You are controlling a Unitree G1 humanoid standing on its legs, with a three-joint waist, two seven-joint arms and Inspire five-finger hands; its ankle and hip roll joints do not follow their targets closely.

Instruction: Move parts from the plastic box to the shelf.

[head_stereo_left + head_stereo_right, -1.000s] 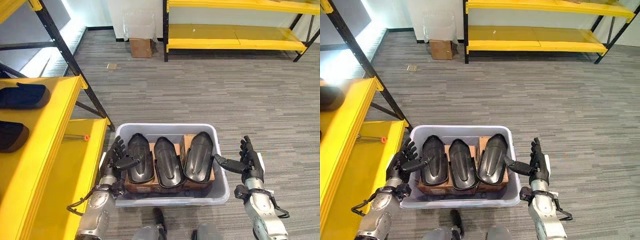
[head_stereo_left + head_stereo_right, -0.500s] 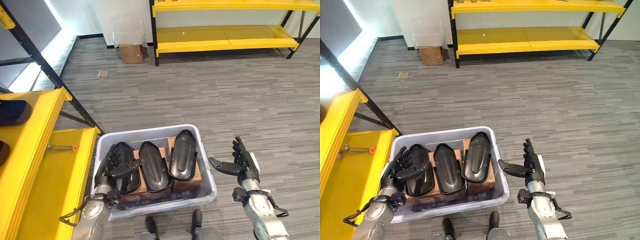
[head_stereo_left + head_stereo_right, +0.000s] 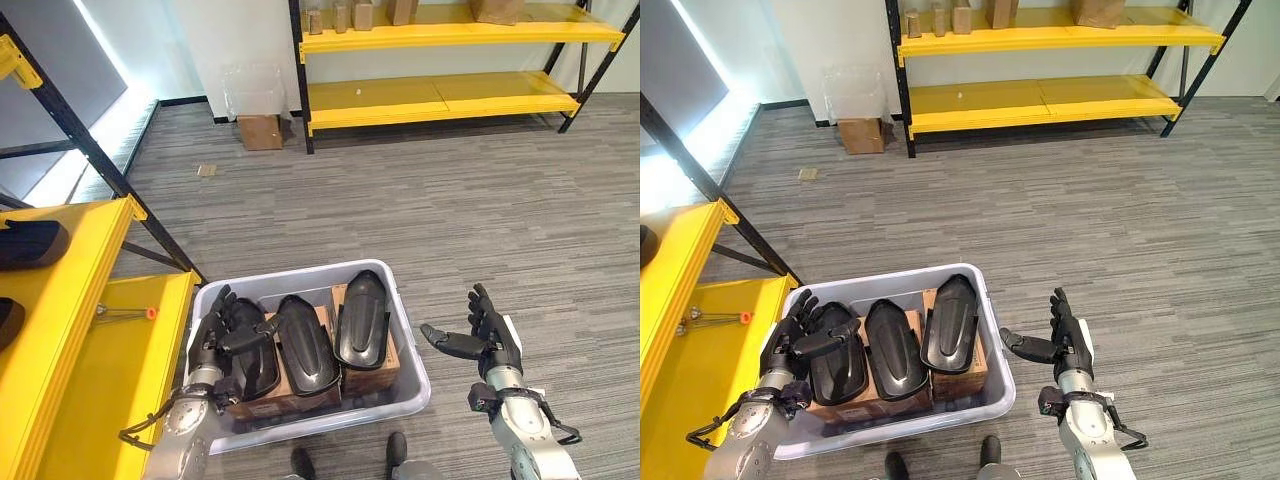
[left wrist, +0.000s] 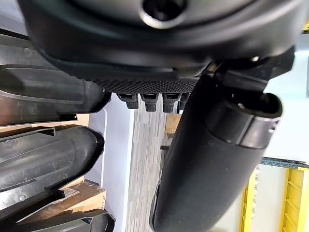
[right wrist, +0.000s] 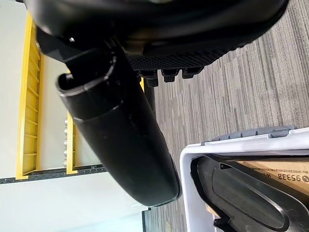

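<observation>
Left hand (image 3: 222, 330) moved onto leftmost part (image 3: 252, 350) — plastic box (image 3: 412, 345) holding three

Under you is grey striped carpet (image 3: 480, 220), and your pale plastic box (image 3: 412, 345) sits raised above it, just beside the yellow shelf (image 3: 100, 350) on your left. On that shelf's lower board lies a thin rod with an orange tip (image 3: 128, 314). Across the room, a small cardboard box (image 3: 259, 131) rests on the carpet beside the far yellow rack (image 3: 440, 95).
</observation>
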